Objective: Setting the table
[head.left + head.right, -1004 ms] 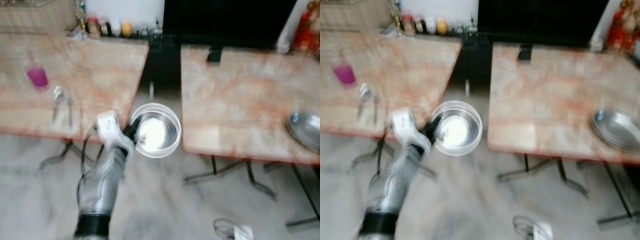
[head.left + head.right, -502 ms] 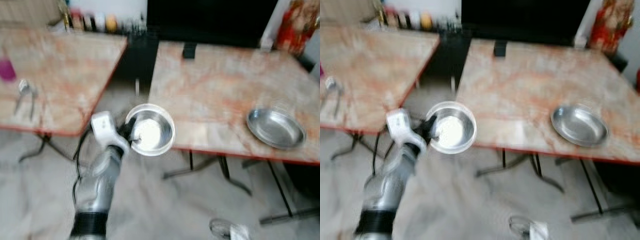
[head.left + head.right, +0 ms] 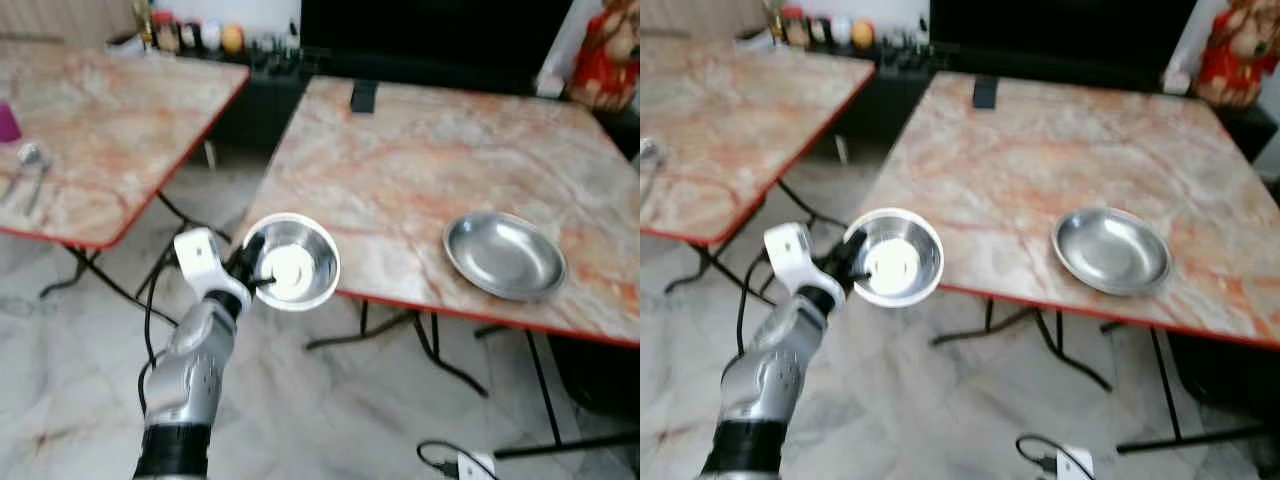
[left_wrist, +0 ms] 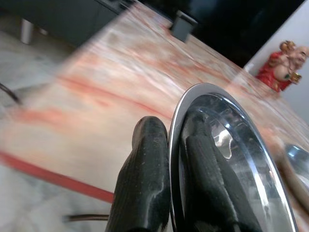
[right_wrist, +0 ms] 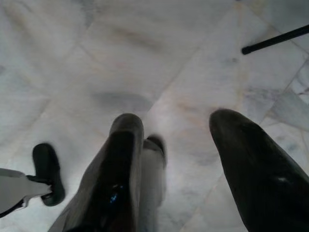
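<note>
A pale marble-tiled floor (image 3: 60, 400) with grey veins fills the lower half of the head views. Two square tables with glossy, peach-and-rust marbled tops and thin red edging stand on black folding metal legs. The nearer table (image 3: 420, 150) takes the centre and right of the frame; the second table (image 3: 110, 110) sits at the upper left, with a gap of floor between them. A broad black cabinet or screen (image 3: 430, 35) runs along the upper edge behind the nearer table, and a small dark block (image 3: 363, 96) rests on that table's far edge. A red figurine (image 3: 605, 55) stands in the upper right corner. A row of small jars (image 3: 190, 38), too blurred to read, lines the upper left.

A shallow, round steel plate (image 3: 505, 256) with a flat rim lies on the nearer table toward its right front. At the far left edge, a magenta cup (image 3: 6, 122) and some metal cutlery (image 3: 28, 170) lie on the second table.

The steel bowl (image 3: 291, 262), round, polished and mirror-bright inside, is held in the air in the lower centre-left, just off the nearer table's front left edge. The left gripper (image 3: 248, 268), at the end of the silver arm, pinches the bowl's rim: in the left wrist view one black finger (image 4: 145, 179) presses outside the rim and the other sits inside the bowl (image 4: 227, 159).

The right gripper (image 5: 178, 159) hangs over the floor, its two rubbery black fingers spread wide with nothing between them.

A white plug with a black cord (image 3: 462, 464) lies on the floor at the lower right.
</note>
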